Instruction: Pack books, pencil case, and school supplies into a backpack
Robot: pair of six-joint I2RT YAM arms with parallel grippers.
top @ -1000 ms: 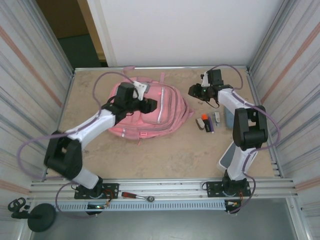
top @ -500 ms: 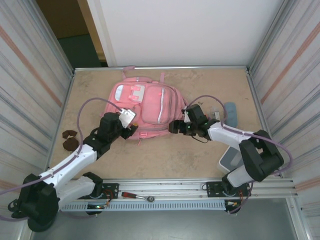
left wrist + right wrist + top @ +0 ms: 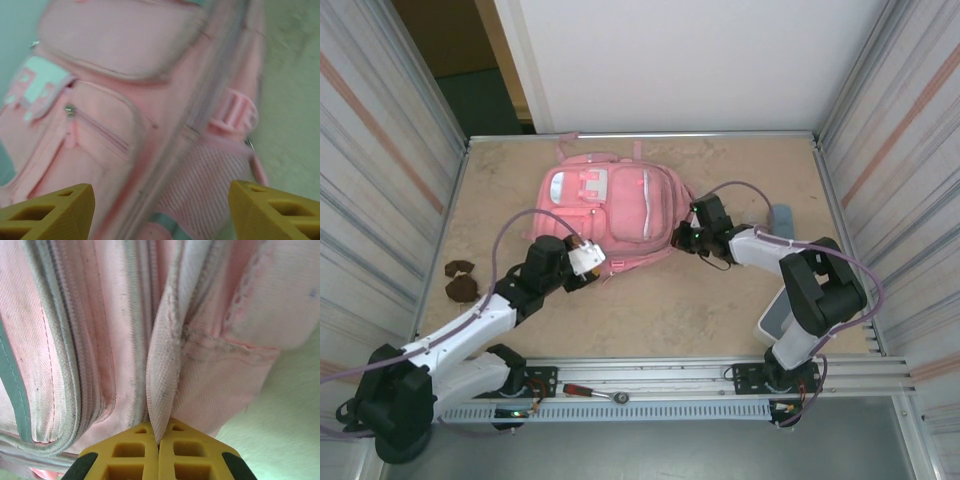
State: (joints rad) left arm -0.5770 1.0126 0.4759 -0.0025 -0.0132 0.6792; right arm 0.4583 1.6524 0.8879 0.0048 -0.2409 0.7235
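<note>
The left wrist view is blurred: the backpack (image 3: 150, 100) has soft, smeared zips and trim and runs off the top, left and bottom edges. The left hand (image 3: 160, 212) is cut by the bottom edge at its yellow fingertips (image 3: 55, 210). In the right wrist view a fold of pink webbing vanishes between the pressed pads of the right hand (image 3: 159, 447), itself cropped below. From above, the right arm covers part of a blue-grey object (image 3: 783, 216) and a pale bin (image 3: 770, 322). Two dark lumps (image 3: 460, 282) on the bench (image 3: 650, 310) are too small to identify.
</note>
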